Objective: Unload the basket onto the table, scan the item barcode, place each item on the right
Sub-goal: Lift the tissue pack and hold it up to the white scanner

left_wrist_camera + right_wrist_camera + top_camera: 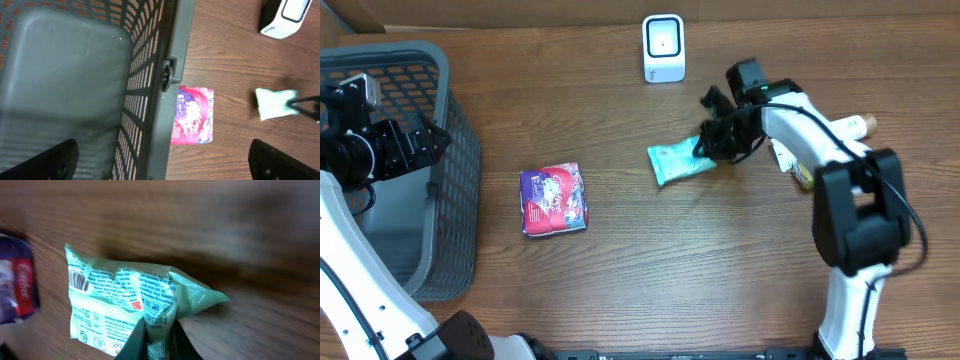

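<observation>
The item is a light green packet (676,161) held just above the wooden table to the right of centre. My right gripper (713,141) is shut on the packet's right end. In the right wrist view a fold of the packet (115,297) is pinched between the black fingers of that gripper (159,341), and a barcode (78,278) shows at its far left corner. A white scanner (663,47) stands at the back of the table, apart from the packet. My left gripper (162,159) hangs open over the basket rim (168,75) with nothing between its fingers.
A grey mesh basket (448,215) fills the left side of the table. A red and purple packet (554,199) lies just right of it. A bottle (848,128) lies beside the right arm. The scanner (286,17) and green packet (272,103) also show in the left wrist view.
</observation>
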`<control>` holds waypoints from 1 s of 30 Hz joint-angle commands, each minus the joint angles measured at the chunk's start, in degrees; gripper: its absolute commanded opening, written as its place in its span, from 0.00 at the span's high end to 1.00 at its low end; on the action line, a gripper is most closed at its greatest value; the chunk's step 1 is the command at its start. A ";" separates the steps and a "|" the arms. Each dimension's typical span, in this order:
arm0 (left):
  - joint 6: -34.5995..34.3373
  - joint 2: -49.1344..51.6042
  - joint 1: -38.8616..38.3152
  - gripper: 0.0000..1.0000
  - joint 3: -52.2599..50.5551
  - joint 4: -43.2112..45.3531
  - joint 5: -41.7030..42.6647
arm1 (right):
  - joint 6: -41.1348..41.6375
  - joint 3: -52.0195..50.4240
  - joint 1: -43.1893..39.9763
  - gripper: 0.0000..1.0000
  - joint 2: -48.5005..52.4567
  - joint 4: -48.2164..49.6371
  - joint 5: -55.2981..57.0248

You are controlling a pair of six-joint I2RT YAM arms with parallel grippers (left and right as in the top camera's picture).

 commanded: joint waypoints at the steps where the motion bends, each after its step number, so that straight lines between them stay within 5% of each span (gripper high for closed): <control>1: 0.20 0.35 -0.09 0.00 0.09 0.07 -0.13 | -0.61 1.77 2.14 0.96 -12.46 1.05 6.97; 12: 0.20 0.35 -0.11 0.00 0.09 0.07 -0.13 | -0.61 1.77 7.72 0.96 -25.83 3.67 21.00; 23: 0.20 0.35 -0.09 0.00 0.09 0.07 -0.13 | 8.31 1.77 8.24 0.96 -27.21 10.95 27.54; 30: 0.20 0.35 -0.09 0.00 0.09 0.07 -0.13 | 4.96 1.77 9.20 0.96 -27.10 17.73 39.98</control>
